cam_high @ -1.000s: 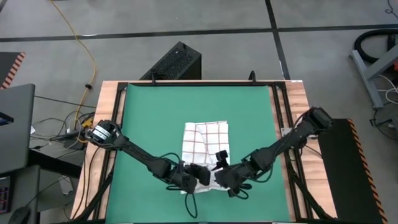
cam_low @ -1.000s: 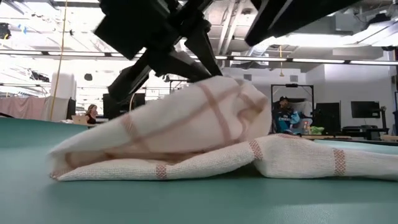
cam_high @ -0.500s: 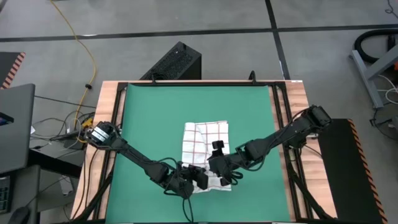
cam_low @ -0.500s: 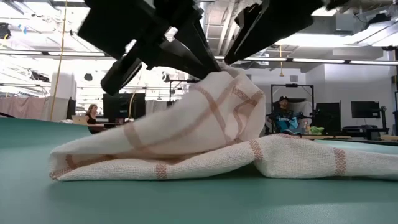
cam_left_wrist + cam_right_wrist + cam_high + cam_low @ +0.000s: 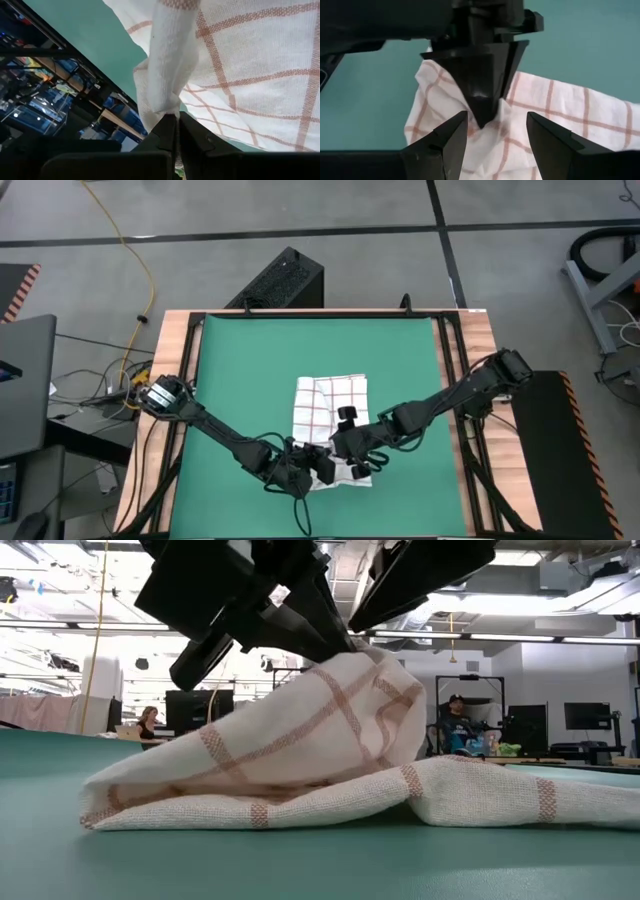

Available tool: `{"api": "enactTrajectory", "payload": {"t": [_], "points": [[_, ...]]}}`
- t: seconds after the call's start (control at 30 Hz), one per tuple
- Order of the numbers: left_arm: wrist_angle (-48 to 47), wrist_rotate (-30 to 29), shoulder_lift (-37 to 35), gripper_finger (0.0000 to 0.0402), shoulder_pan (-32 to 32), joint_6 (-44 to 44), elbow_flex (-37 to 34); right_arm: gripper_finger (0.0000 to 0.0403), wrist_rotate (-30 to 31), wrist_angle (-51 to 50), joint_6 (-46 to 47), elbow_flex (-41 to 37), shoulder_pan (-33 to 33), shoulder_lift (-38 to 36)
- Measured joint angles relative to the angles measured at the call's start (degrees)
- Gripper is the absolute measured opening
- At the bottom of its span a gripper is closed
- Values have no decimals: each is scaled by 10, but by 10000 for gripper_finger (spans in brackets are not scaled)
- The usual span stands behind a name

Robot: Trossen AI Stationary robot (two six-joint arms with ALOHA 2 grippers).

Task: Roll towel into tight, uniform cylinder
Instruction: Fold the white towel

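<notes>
The white checked towel (image 5: 330,405) lies folded on the green mat (image 5: 240,360). Its near end is drawn up into a peak (image 5: 365,665), while the rest lies flat (image 5: 500,795). My left gripper (image 5: 322,465) is shut on that peak. My right gripper (image 5: 496,116) is open. Its two fingers stand on either side of the left gripper's tip, just above the cloth and touching nothing. No rolled cylinder shows. My left gripper pinches a bunched fold of the towel (image 5: 165,102) between its two fingers, at the towel's near end. The fingers slant down from the table's near left. The fold is lifted into a peak. The cloth slopes from it to the mat, where the lower layers rest.
Bare green mat lies to the left, the right and the far side of the towel. Black rails (image 5: 452,350) and wooden table edges frame the mat. A black box (image 5: 285,280) stands on the floor beyond the far edge. People sit far off in the room (image 5: 455,725).
My right gripper has gone toward the table's left and closed in on the towel's peak and the left gripper's tip, staying open. My left gripper has rolled a little with the cloth. The raised hump has become taller and more pointed.
</notes>
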Motion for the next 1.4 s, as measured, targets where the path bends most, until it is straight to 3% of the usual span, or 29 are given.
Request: {"api": "enactTrajectory", "payload": {"t": [0.37, 0.6, 0.73, 1.03, 1.2, 1.4], "points": [[2, -14, 0, 0, 0, 5, 0, 224, -11, 65, 4, -48, -10, 0], [9, -14, 0, 0, 0, 33, 0, 200, -26, 72, 12, -66, -25, 1], [10, -12, 0, 0, 1, 30, 0, 161, -29, 74, 13, -66, -29, 0], [11, -11, 0, 0, 1, 44, 0, 16, -58, 70, -2, -66, -30, 1], [11, -14, 0, 0, -3, 10, 0, 14, -58, 70, 1, -66, -30, 0], [9, -75, 0, 7, -16, -27, 0, 7, -53, 72, 0, -64, -31, 0]]}}
